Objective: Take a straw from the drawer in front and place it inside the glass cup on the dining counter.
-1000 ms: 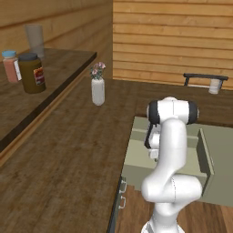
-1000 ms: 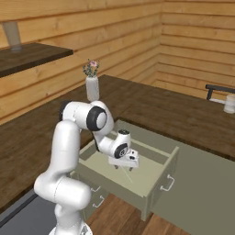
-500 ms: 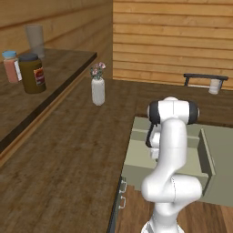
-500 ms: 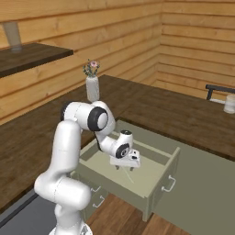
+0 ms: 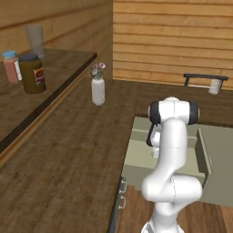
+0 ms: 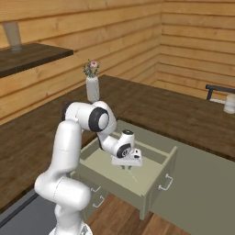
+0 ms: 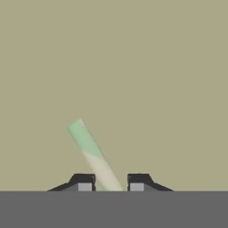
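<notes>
Left base view: the white arm blocks most of the open drawer (image 5: pixel 136 157), so the hand is hidden down inside it and I can't tell anything about the fingers from here. This angle does give you the flower vase (image 5: pixel 98 88) behind the drawer, plus a brown jar (image 5: pixel 32 73) and a grey glass (image 5: pixel 35 40) on the shelf left of the vase.

Right base view: the gripper (image 6: pixel 127 166) hangs low inside the drawer (image 6: pixel 158 174), pointing down. A thin pale line, the straw (image 6: pixel 131 174), runs from the fingertips toward the drawer front. The glass cup (image 6: pixel 229 105) sits far off behind the drawer.

Hand view: best look. The fingertips (image 7: pixel 84 183) are apart, with the straw (image 7: pixel 91 152) passing up between them, slanting left over the drawer floor (image 7: pixel 169 80). Can't tell if the pads actually touch it.
</notes>
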You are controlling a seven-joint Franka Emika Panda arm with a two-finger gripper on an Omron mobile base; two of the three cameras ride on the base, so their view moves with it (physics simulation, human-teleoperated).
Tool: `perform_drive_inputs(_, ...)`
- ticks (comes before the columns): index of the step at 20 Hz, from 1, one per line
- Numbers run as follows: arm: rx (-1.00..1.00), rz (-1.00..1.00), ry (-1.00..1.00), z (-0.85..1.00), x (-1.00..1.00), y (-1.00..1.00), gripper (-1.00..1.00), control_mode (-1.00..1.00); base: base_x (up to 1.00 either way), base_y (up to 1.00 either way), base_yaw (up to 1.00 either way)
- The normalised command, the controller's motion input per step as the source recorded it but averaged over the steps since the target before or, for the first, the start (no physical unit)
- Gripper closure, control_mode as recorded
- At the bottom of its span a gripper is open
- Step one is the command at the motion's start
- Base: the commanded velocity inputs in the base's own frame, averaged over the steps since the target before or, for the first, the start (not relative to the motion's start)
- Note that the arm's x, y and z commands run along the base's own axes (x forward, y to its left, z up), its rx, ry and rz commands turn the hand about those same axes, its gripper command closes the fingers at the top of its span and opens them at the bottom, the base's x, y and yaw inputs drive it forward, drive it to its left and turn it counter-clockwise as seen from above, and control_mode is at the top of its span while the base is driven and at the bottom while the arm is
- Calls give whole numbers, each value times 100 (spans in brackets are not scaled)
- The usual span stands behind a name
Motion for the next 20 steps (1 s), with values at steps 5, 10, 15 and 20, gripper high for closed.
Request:
perform_drive_inputs(5,1,7,-6,3,0,0,100,-100,0,0,0)
perform_drive_inputs(10,13,2,-15,79,-38,0,100,-100,0,0,0)
perform_drive_inputs(15,18,0,-11,100,-52,0,100,-100,0,0,0)
perform_drive_inputs(20,11,0,1,100,-23,5,100,-100,0,0,0)
